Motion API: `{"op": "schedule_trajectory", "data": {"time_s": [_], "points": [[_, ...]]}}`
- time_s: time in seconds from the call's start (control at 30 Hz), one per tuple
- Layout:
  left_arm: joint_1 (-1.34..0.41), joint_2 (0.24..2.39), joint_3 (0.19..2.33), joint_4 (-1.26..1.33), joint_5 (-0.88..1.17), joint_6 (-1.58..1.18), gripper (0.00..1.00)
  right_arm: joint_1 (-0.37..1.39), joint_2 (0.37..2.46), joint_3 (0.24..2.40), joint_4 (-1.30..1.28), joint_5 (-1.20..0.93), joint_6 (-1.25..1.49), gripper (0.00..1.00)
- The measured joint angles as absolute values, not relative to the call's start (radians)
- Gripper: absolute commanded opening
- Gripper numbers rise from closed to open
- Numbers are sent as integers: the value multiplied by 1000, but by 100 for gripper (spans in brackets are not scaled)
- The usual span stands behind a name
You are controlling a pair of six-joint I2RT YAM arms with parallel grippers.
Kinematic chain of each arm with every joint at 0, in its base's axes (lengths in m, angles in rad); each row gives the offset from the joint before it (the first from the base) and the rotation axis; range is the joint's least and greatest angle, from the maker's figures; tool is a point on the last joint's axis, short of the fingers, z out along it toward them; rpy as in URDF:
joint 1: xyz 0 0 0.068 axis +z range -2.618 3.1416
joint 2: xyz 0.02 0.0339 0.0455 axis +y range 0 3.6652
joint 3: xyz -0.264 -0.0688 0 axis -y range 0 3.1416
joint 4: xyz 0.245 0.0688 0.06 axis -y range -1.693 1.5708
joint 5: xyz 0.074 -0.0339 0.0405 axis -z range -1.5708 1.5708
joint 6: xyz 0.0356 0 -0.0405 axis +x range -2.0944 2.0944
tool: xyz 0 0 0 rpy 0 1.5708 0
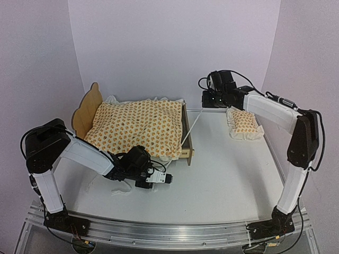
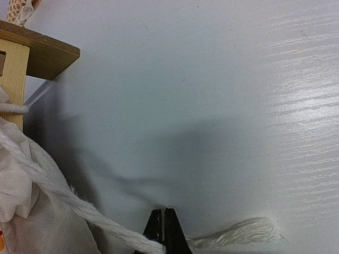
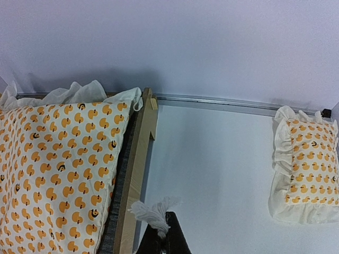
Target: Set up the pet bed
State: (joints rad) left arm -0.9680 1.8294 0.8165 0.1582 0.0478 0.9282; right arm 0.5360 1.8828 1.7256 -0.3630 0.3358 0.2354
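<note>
The pet bed stands left of centre, its scalloped headboard to the left. An orange-patterned ruffled cushion lies in it. A white rope runs taut from the footboard's near corner up to my right gripper, which is shut on its frayed end beside the footboard. My left gripper sits low by the bed's near side. In the left wrist view the left gripper is shut on another white rope, whose frayed tail lies on the table.
A small matching pillow lies at the back right, below my right forearm; the right wrist view also shows the pillow. A metal rail edges the table's far side by the white wall. The bed's wooden corner is close to my left gripper.
</note>
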Motion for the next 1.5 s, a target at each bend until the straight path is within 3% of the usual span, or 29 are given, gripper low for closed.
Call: {"op": "schedule_trajectory", "data": {"time_s": [0.1, 0.27, 0.43, 0.63, 0.87, 0.9, 1.0, 1.1, 1.17, 1.2, 1.3, 1.43, 1.5], "points": [[-968, 1829, 826, 141, 57, 926, 4, 531, 1883, 1726, -363, 305, 226, 0], [-969, 1821, 914, -60, 157, 893, 44, 539, 1822, 1648, -315, 115, 175, 0], [-977, 1741, 944, -326, 241, 891, 64, 688, 1589, 1376, -282, -44, 151, 0], [-979, 1547, 949, -631, 387, 979, 67, 857, 1329, 1066, -256, -129, 274, 0], [-864, 1327, 948, -829, 449, 1005, 60, 921, 1295, 851, -288, -216, 455, 1], [-813, 1305, 948, -829, 425, 984, 60, 923, 1313, 832, -296, -237, 481, 6], [-678, 1245, 944, -797, 313, 919, 65, 920, 1432, 796, -335, -276, 560, 42], [-580, 1160, 913, -738, 195, 865, 71, 898, 1531, 780, -384, -265, 618, 58], [-523, 1095, 880, -707, 126, 838, 74, 868, 1541, 786, -429, -222, 646, 82], [-494, 1068, 863, -698, 91, 824, 75, 857, 1535, 805, -456, -187, 647, 86], [-418, 1032, 812, -664, -7, 788, 79, 837, 1500, 918, -506, -70, 631, 86], [-312, 1063, 765, -628, -81, 736, 79, 837, 1480, 1156, -510, 73, 589, 66], [-268, 1101, 764, -615, -105, 705, 78, 837, 1508, 1280, -500, 130, 580, 62]]}}
